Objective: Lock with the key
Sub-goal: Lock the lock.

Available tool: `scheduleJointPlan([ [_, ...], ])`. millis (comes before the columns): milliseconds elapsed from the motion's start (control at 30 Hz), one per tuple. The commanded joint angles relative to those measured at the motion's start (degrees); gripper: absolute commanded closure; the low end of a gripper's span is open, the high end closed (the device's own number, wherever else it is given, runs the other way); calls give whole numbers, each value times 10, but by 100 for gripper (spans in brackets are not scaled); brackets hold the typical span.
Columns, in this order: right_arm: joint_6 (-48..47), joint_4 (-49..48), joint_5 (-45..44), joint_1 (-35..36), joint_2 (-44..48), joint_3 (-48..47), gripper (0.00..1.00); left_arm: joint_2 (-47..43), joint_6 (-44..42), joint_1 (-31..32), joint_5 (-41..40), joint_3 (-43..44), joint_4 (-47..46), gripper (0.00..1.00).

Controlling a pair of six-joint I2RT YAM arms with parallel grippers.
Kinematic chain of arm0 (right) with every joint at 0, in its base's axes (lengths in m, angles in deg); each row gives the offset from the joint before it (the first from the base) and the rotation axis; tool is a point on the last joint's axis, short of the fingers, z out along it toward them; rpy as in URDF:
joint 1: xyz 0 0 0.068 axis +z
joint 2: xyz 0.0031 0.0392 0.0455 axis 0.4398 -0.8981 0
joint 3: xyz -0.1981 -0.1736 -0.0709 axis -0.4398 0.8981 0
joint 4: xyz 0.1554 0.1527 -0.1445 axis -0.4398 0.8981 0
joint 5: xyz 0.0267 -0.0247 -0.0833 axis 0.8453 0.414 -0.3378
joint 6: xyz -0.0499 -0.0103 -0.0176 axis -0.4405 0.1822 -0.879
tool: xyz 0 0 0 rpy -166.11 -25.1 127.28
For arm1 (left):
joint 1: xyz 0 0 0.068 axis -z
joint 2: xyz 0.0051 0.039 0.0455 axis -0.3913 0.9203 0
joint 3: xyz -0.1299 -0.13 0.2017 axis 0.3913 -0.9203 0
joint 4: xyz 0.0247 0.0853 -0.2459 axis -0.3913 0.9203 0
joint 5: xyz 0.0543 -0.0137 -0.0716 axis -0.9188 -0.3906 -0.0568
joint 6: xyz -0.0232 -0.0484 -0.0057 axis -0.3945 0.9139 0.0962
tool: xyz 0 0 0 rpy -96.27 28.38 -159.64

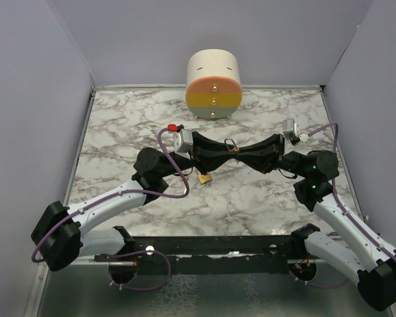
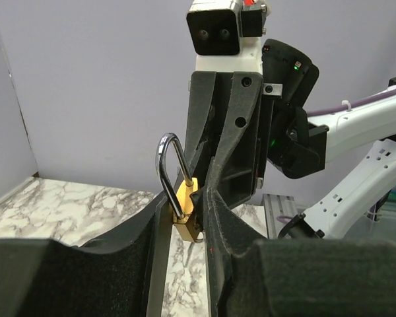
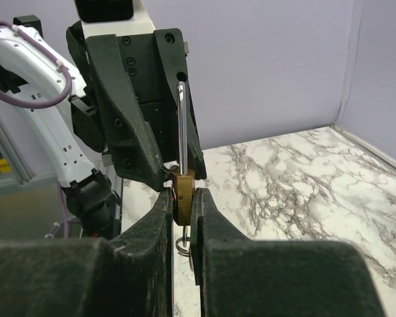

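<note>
A brass padlock (image 1: 231, 146) with a steel shackle is held in the air between both grippers over the middle of the table. My right gripper (image 3: 183, 201) is shut on the padlock body (image 3: 183, 188), which stands upright and edge-on, shackle up. My left gripper (image 2: 185, 210) comes from the opposite side, and its fingertips are still part open around the padlock body (image 2: 185, 203). A wire key ring (image 3: 183, 244) hangs under the padlock; the key blade is hidden. In the top view the left gripper (image 1: 227, 150) and right gripper (image 1: 238, 150) meet tip to tip.
A small brass object (image 1: 204, 177) lies on the marble table (image 1: 264, 198) just below the left gripper; I cannot tell what it is. A cream cylinder (image 1: 213, 82) with an orange, yellow and green face stands at the back wall. Grey walls enclose three sides.
</note>
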Motion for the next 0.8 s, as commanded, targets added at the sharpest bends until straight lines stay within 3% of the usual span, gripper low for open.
scheduleJointPlan([
  [0, -6, -44, -32, 10, 20, -16, 98, -9, -2, 15, 26, -25, 106, 72],
  [133, -5, -39, -26, 10, 22, -11, 98, -34, -12, 15, -2, -26, 105, 67],
  [233, -3, -36, -21, 10, 24, -9, 98, -41, -20, 15, -18, -23, 105, 54],
  [600, -33, 19, -28, 10, 52, 11, 98, -98, -56, 3, -110, -15, 123, 39],
  [767, -53, 40, -46, 11, 55, 25, 98, -136, -59, -37, -92, 8, 170, 37],
])
